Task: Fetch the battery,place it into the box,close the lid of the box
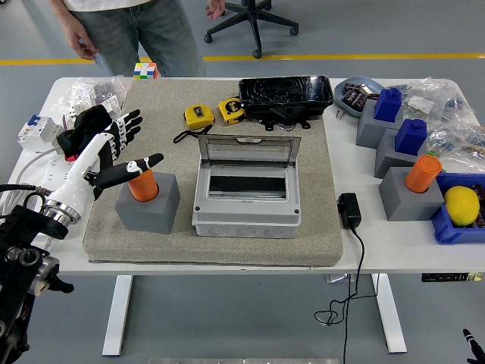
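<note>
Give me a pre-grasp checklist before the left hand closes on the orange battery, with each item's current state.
1. Left hand open: ok, fingers spread, holding nothing.
2. Hand at the orange battery: ok, thumb lies across its top; contact cannot tell.
3. Battery upright in its gray holder: ok.
4. Box ready to receive: ok, lid stands open, slot looks empty.
5. Path from battery to box: ok, only bare mat between them.
6. Person clear of the table: ok, standing beyond the far edge, hands off the table.
</note>
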Robot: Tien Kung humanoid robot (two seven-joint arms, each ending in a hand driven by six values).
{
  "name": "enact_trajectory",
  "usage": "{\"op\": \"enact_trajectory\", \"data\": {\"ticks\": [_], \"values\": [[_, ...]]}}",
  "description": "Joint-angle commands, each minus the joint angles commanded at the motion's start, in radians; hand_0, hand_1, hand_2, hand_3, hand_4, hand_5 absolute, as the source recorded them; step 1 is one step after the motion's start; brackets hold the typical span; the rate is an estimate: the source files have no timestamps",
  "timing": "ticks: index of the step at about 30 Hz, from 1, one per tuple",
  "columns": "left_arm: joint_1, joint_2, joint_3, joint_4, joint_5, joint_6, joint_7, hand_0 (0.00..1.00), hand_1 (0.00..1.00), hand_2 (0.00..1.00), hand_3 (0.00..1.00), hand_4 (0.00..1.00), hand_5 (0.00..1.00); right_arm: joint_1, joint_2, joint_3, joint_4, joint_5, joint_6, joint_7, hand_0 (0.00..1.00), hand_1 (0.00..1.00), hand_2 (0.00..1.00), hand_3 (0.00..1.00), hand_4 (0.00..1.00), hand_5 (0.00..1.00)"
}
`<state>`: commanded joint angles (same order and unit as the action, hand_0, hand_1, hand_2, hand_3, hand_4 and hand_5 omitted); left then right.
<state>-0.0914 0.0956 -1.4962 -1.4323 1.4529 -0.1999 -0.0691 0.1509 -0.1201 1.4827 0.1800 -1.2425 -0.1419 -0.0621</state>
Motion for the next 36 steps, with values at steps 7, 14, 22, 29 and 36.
{"op": "enact_trajectory", "data": {"ticks": [7, 14, 22, 29, 36], "values": [[0.01, -0.001, 0.0, 0.022, -0.002, -0.019, -0.008, 0.998, 0.998, 0.998, 0.998, 0.998, 0.396, -0.002, -0.003, -0.017, 0.0, 0.007, -0.002, -0.003, 0.788, 0.737, 0.748, 0.795, 0.998, 0.998], [0.016, -0.001, 0.018, 0.044, -0.006, 0.003, -0.033, 0.998, 0.998, 0.998, 0.998, 0.998, 0.401, -0.007, -0.006, -0.002, 0.0, -0.012, 0.002, -0.003, 0.788, 0.736, 0.747, 0.794, 0.998, 0.998], [0.015, -0.002, 0.042, 0.057, -0.024, 0.028, -0.057, 0.998, 0.998, 0.998, 0.998, 0.998, 0.404, -0.005, -0.004, 0.0, 0.0, -0.01, 0.003, 0.001, 0.788, 0.735, 0.746, 0.793, 0.998, 0.998], [0.019, -0.003, 0.062, 0.067, -0.032, 0.051, -0.069, 0.998, 0.998, 0.998, 0.998, 0.998, 0.403, -0.009, -0.004, 0.006, 0.0, -0.016, 0.004, -0.002, 0.789, 0.735, 0.747, 0.793, 0.998, 0.998], [0.018, -0.005, 0.065, 0.086, -0.025, 0.071, -0.079, 0.998, 0.998, 0.998, 0.998, 0.998, 0.398, -0.008, -0.004, 0.004, 0.0, -0.012, 0.003, 0.0, 0.789, 0.735, 0.746, 0.793, 0.998, 0.998]]}}
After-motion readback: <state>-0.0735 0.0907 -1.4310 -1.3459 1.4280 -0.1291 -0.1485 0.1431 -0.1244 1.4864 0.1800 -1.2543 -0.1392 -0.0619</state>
